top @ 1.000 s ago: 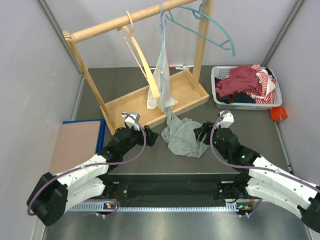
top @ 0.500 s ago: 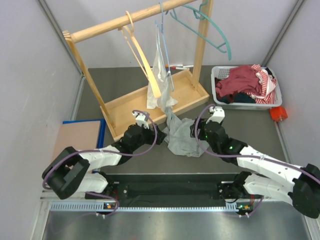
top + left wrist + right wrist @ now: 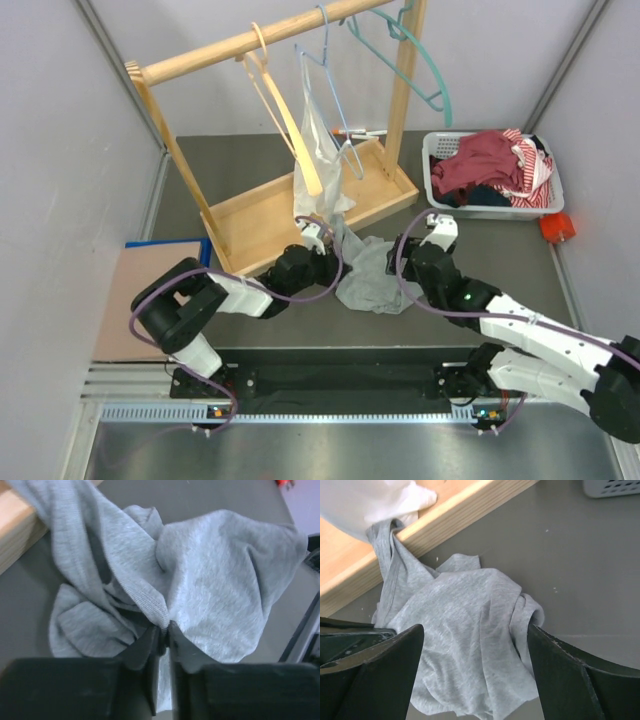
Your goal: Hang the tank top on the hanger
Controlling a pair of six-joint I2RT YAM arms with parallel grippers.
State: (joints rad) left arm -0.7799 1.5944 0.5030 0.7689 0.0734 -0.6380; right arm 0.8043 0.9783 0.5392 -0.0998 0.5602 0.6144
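- Left gripper (image 3: 164, 630) pinches a fold of the light grey knit tank top (image 3: 220, 575); right gripper (image 3: 472, 635) gapes open
- Lifting may snag: far strap runs under the white garment

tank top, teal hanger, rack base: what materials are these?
Tank top: soft grey knit, matte, probably cotton jersey; fine stitched hem, limp folds. Hanger: likely plastic; thin, smooth, uniform teal. Rack base: pale wood, matte, looks unvarnished.
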